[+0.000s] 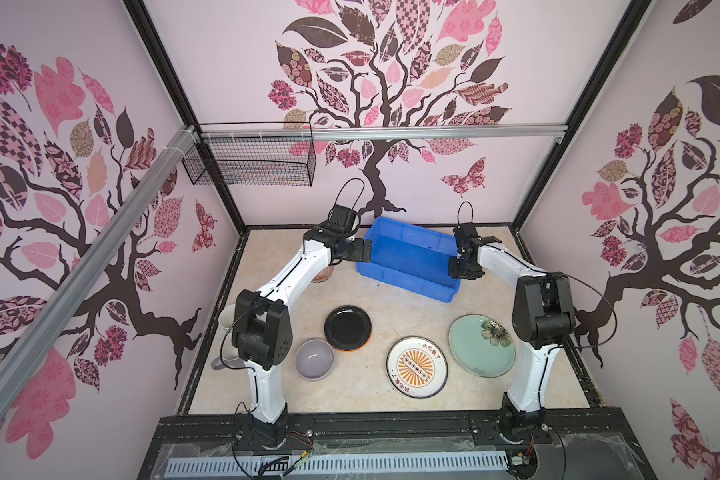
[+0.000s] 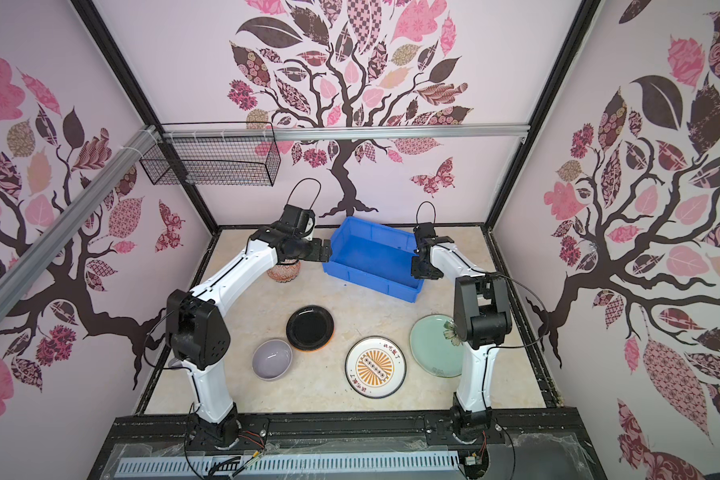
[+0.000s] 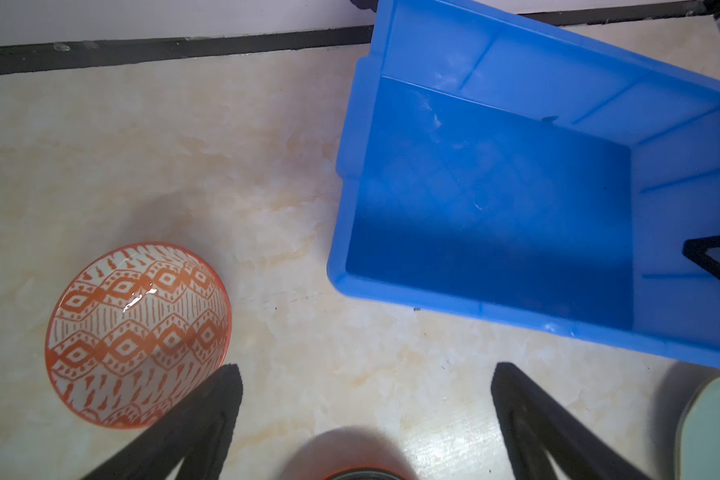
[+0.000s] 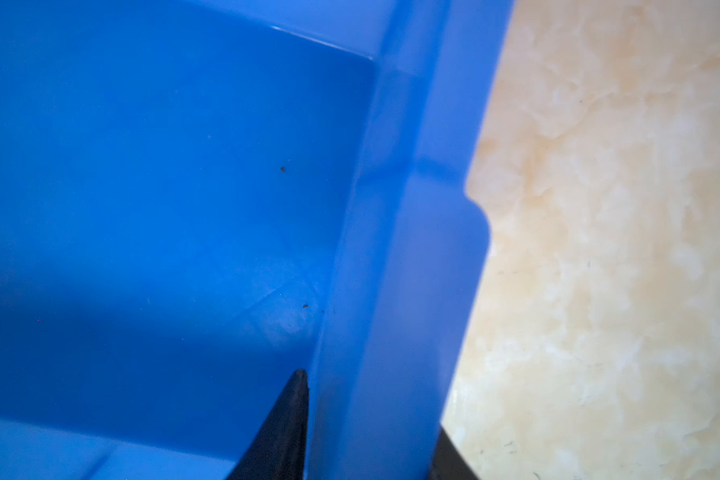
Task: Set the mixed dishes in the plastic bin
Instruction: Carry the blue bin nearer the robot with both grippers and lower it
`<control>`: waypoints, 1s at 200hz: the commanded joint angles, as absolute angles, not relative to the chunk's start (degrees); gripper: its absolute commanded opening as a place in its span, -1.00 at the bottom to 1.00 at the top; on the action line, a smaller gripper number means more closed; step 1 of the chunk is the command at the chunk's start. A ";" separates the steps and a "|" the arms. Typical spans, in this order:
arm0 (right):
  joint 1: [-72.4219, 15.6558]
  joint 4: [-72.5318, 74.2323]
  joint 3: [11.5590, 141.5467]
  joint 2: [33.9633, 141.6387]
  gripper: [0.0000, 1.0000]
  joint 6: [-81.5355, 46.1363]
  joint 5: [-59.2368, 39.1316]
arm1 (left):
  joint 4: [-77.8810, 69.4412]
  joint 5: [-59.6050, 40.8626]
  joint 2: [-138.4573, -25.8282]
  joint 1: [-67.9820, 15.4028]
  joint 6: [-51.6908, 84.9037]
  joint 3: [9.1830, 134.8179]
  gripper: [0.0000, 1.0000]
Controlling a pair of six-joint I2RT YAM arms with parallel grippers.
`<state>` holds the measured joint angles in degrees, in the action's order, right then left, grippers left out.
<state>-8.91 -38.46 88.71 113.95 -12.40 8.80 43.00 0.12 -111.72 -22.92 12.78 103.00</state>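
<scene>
At the far side the blue bin [image 1: 406,284] stands empty; the right gripper [image 4: 371,407] pinches its right wall, the left gripper [image 3: 366,368] hangs wide w/ nothing. We fear a one-sided pull tilts the bin & it slides.

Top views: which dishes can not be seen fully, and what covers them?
Two mugs: in a top view, mostly behind the left arm.
Orange-patterned bowl: there, only an edge shows under that arm.
Pale green plate: in a top view, the right arm covers one side.
</scene>
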 commanded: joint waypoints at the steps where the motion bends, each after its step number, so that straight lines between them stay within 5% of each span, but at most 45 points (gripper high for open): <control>1: -9.05 -39.98 89.65 113.56 -0.37 -12.06 6.79 | 44.81 1.35 -115.30 -22.17 11.14 107.54 0.96; 60: -8.97 -39.29 86.59 111.14 -0.43 -12.31 5.71 | 45.87 0.90 -123.63 -21.26 9.76 113.57 0.79; 200: -11.39 -38.80 84.98 110.25 -0.40 -12.38 0.25 | 44.65 -2.80 -118.42 -22.83 11.37 98.89 0.35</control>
<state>-9.45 -37.15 83.83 110.98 -12.64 1.48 44.18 -3.31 -121.08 -21.85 11.05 103.09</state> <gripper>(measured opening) 0.301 0.685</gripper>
